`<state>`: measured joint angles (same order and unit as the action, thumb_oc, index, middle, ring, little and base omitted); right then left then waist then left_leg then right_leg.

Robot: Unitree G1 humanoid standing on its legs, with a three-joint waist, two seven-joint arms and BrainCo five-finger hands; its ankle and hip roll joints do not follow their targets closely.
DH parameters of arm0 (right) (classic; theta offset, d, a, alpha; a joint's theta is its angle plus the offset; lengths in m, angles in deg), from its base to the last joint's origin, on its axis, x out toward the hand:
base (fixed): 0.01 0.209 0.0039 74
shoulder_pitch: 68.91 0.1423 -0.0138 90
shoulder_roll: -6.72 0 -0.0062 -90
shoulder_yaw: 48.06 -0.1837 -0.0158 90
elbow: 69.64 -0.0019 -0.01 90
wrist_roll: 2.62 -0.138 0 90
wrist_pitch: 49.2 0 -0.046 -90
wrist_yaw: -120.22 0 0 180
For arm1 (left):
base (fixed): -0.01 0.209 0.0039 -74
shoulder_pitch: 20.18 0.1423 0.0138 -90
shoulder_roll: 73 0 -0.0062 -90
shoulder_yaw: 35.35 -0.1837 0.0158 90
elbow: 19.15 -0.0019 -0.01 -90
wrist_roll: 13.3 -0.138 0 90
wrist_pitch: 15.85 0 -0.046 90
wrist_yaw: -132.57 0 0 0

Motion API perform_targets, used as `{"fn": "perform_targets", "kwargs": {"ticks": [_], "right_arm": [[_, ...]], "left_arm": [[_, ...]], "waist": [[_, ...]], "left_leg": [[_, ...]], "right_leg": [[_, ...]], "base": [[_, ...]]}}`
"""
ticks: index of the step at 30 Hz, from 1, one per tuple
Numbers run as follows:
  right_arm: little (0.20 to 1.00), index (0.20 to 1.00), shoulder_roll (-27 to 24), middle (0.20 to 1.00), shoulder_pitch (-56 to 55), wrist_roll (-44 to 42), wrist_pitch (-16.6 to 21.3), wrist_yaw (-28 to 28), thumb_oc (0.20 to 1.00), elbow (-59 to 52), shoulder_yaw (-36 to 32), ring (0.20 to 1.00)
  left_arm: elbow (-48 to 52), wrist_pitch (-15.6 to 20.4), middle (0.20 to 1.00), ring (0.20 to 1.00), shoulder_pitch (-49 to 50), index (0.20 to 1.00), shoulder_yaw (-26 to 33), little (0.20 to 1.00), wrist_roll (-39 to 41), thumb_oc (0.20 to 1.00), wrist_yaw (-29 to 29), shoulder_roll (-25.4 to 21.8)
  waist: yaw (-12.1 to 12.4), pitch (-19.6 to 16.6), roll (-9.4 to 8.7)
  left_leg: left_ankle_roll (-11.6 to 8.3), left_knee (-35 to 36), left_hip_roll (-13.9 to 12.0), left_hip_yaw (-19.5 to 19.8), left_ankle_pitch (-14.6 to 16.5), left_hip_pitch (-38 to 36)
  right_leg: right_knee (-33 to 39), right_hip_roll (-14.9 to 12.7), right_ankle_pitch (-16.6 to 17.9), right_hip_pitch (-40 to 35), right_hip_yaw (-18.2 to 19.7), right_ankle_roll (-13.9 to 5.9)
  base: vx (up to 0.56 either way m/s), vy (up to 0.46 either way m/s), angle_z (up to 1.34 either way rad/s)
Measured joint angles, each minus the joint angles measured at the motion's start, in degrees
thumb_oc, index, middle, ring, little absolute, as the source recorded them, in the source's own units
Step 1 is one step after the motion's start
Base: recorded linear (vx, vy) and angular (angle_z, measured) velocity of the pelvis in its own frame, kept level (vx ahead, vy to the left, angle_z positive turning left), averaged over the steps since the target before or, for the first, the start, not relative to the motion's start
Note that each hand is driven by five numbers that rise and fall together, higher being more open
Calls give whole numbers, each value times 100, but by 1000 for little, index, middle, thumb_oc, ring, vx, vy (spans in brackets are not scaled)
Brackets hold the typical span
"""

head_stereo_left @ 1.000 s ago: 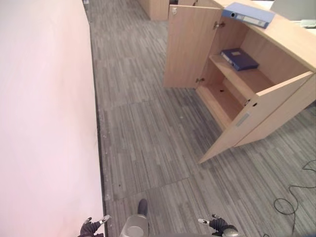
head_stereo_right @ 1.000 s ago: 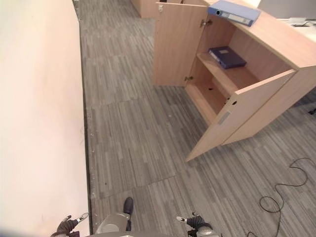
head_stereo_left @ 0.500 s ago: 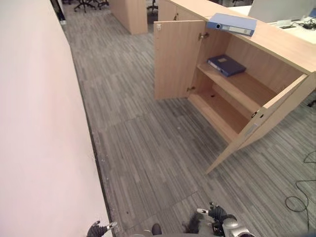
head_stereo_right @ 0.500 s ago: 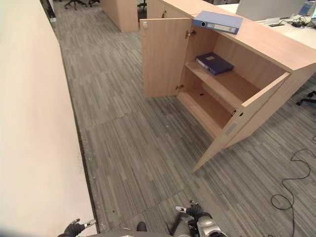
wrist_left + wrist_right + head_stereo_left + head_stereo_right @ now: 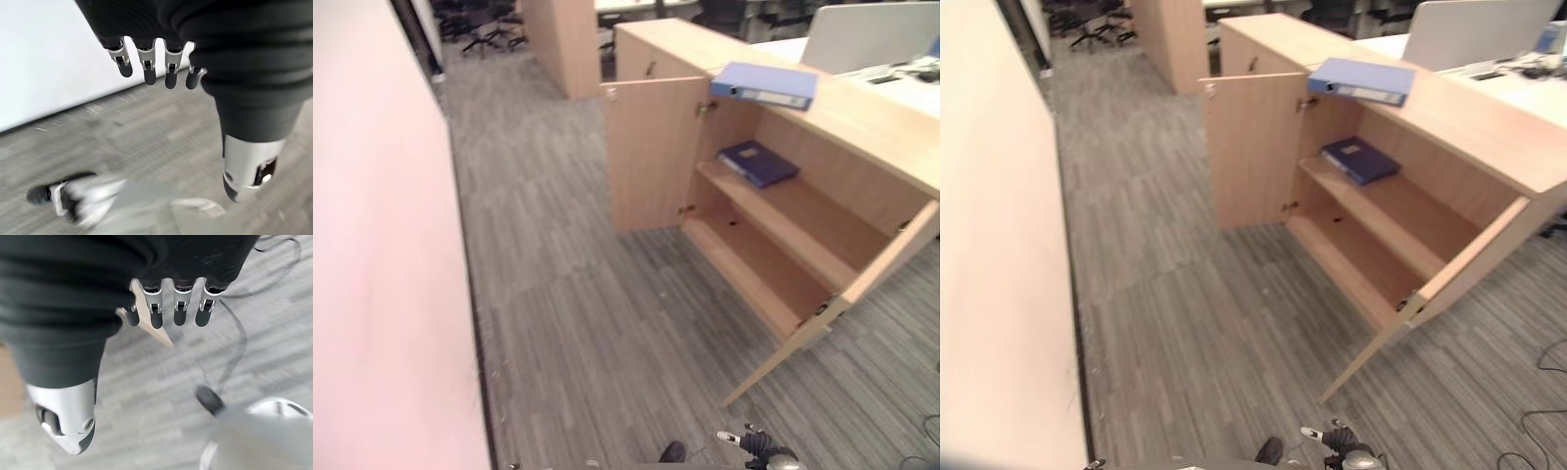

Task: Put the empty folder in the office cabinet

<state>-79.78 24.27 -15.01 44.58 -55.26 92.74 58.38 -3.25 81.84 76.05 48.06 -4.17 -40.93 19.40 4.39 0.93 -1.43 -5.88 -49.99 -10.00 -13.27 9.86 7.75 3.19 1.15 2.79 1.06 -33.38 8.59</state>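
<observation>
Where the cabinet [image 5: 822, 225] stood far off half a second back, we now log it nearer and larger in our eye views; our camera has shifted, the things have not.

Cabinet: both doors swung open, two shelves showing.
Light-blue folder [image 5: 764, 84]: flat on the cabinet's top, above the left door [image 5: 646, 157], one corner past the front edge, placed as before.
Dark-blue folder [image 5: 758, 163]: flat on the cabinet's upper shelf, at its far end, unmoved.
Right door [image 5: 847, 294]: angled out toward us.
Left hand [image 5: 156, 63]: fingers straight and relaxed, thumb apart, holding nothing, over grey floor [image 5: 568, 323] well short of the cabinet.
Right hand [image 5: 168, 308]: the same, empty, fingers hanging loose above the floor, well short of the cabinet.
</observation>
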Motion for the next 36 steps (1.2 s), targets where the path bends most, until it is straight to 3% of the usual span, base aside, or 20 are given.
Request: {"fn": "perform_targets", "kwargs": {"ticks": [1, 2, 5, 7, 8, 9, 11, 13, 14, 16, 17, 20, 23, 25, 26, 28, 29, 31, 33, 36], "right_arm": [[1000, 1000, 33, 1000, 38, -4, -19, 15, 1000, 23, 70, 1000], [1000, 1000, 42, 1000, 57, -3, -8, 20, 1000, 8, 113, 1000], [1000, 1000, -3, 1000, 191, 1, -9, 50, 1000, 14, 147, 1000], [1000, 1000, -37, 1000, 194, 4, -14, 58, 1000, 21, 183, 1000], [1000, 1000, -66, 1000, 180, 6, -14, 44, 1000, 25, 240, 1000], [1000, 1000, -71, 1000, 207, 7, -12, 48, 1000, 29, 232, 1000], [1000, 1000, -52, 1000, 244, 12, -10, 53, 1000, 23, 189, 1000], [1000, 1000, -67, 1000, 236, 20, -3, 49, 1000, 33, 161, 1000], [1000, 1000, -88, 1000, 217, 25, -3, 47, 1000, 33, 172, 1000], [1000, 1000, 55, 1000, 244, 50, 3, 30, 1000, 47, 195, 1000], [1000, 1000, 97, 1000, 259, 67, 41, 28, 1000, 36, 201, 1000], [1000, 1000, 168, 1000, 242, 67, 51, 33, 1000, 46, 146, 1000], [1000, 1000, 205, 1000, 264, 68, 48, 22, 1000, 128, 80, 1000], [1000, 1000, 130, 1000, 300, 69, 33, 4, 1000, 201, -4, 1000], [1000, 1000, 128, 1000, 293, 71, -15, -12, 1000, 213, -122, 1000], [1000, 1000, 50, 1000, 228, 72, -77, -22, 1000, 197, -136, 1000], [1000, 1000, 34, 1000, 202, 82, -97, -16, 1000, 178, -116, 1000], [1000, 1000, 35, 1000, 215, 211, -138, -84, 1000, 119, -71, 1000], [1000, 1000, 27, 1000, 270, 256, -136, -116, 1000, -36, 28, 1000], [1000, 1000, 25, 1000, 353, 284, -140, -127, 1000, -79, 94, 1000]], "left_arm": [[36, 45, 1000, 1000, -44, 1000, 6, 1000, 71, 1000, 18, -23], [52, 85, 1000, 1000, -111, 1000, 25, 1000, 92, 1000, 49, -35], [120, 164, 1000, 1000, -221, 1000, 106, 1000, 179, 1000, 84, -113], [138, 177, 1000, 1000, -278, 1000, 106, 1000, 177, 1000, 88, -102], [100, 155, 1000, 1000, -366, 1000, 106, 1000, 179, 1000, 102, -83], [42, 148, 1000, 1000, -418, 1000, 109, 1000, 180, 1000, 122, -69], [-71, 134, 1000, 1000, -411, 1000, 130, 1000, 188, 1000, 146, -74], [-117, 126, 1000, 1000, -287, 1000, 220, 1000, 235, 1000, 147, -48], [-121, 114, 1000, 1000, -140, 1000, 250, 1000, 300, 1000, 155, -30], [-160, 95, 1000, 1000, -3, 1000, 450, 1000, 354, 1000, 160, -94], [-171, 90, 1000, 1000, -2, 1000, 507, 1000, 402, 1000, 163, -119], [31, 149, 1000, 1000, -245, 1000, 507, 1000, 408, 1000, 171, -230], [97, 157, 1000, 1000, -450, 1000, 462, 1000, 405, 1000, 179, -306], [107, 146, 1000, 1000, -530, 1000, 432, 1000, 399, 1000, 174, -159], [18, 139, 1000, 1000, -594, 1000, 431, 1000, 395, 1000, 162, -106], [-58, 103, 1000, 1000, -468, 1000, 348, 1000, 395, 1000, 164, -45], [-44, 95, 1000, 1000, -438, 1000, 217, 1000, 377, 1000, 146, -60], [-10, 88, 1000, 1000, -295, 1000, 87, 1000, 322, 1000, 143, -117], [15, 88, 1000, 1000, -248, 1000, -31, 1000, 279, 1000, 142, -224], [-7, 84, 1000, 1000, -287, 1000, -31, 1000, 269, 1000, 138, -276]], "waist": [[45, 7, -23], [71, 52, -127], [127, 260, -268], [151, 387, -230], [175, 435, -184], [259, 539, -67], [377, 638, 65], [571, 664, 186], [562, 648, 299], [666, 592, 68], [667, 516, -70], [610, 481, -196], [537, 462, -277], [481, 425, -122], [424, 410, -50], [367, 359, 114], [321, 375, 159], [291, 365, 228], [234, 361, 280], [79, 448, 282]], "left_leg": [[22, -134, -226, -7, 22, 295], [21, -29, -261, 85, 20, 555], [45, 1571, -234, 103, -29, 1009], [-83, 2813, -171, 129, -369, 1004], [-287, 4084, -72, 204, -880, 885], [-287, 4993, -63, 274, -1340, 862], [-379, 5585, -69, 402, -1604, 773], [-423, 5530, -137, 568, -1687, 644], [-334, 5528, -183, 578, -1933, 520], [-270, 5526, 150, 450, -2109, 306], [-114, 5530, 289, 412, -2133, 265], [279, 5523, 638, 440, -2153, 143], [460, 5400, 855, 419, -1997, 134], [568, 5339, 921, 361, -1820, 5], [715, 5316, 987, 247, -1685, -99], [745, 5347, 980, 185, -1515, -286], [815, 5456, 1101, 102, -1461, -665], [958, 5573, 1166, 23, -1350, -910], [1065, 5569, 1153, 33, -1281, -927], [1119, 5570, 1105, 35, -1257, -969]], "right_leg": [[-13, 62, -39, -110, 164, 26], [7, 48, -121, -100, 272, 39], [45, -13, -156, -183, 556, -85], [107, -19, -253, -285, 591, -215], [204, 1, -251, -332, 527, -300], [214, 30, -260, -478, 548, -395], [219, 39, -420, -685, 676, -515], [218, 18, -487, -840, 896, -730], [221, 4, -553, -979, 998, -891], [213, -417, -568, -1004, 1116, -1097], [209, -617, -479, -987, 1079, -1141], [180, -901, -388, -1119, 806, -1356], [158, -1108, -428, -1211, 722, -1525], [-242, -1285, -433, -1169, 610, -1583], [-643, -1438, -473, -1081, 554, -1615], [-1418, -1690, -610, -954, 451, -1523], [-2247, -2031, -603, -763, 203, -1491], [-3256, -2543, -622, -453, -107, -1453], [-3162, -2518, -827, -38, -138, -1720], [-2605, -2169, -834, 375, 32, -1811]], "base": [[132, 85, -65], [194, 141, -70], [197, 151, -48], [162, 75, -6], [280, 149, 9], [383, 220, 11], [361, 243, -13], [235, 199, -63], [306, 310, -71], [280, 417, -85], [266, 411, -82], [307, 329, -13], [215, 364, 11], [343, 673, 3], [249, 519, 3], [271, 523, -7], [221, 390, -27], [118, 188, -31], [78, 82, -29], [102, 17, -9]]}}
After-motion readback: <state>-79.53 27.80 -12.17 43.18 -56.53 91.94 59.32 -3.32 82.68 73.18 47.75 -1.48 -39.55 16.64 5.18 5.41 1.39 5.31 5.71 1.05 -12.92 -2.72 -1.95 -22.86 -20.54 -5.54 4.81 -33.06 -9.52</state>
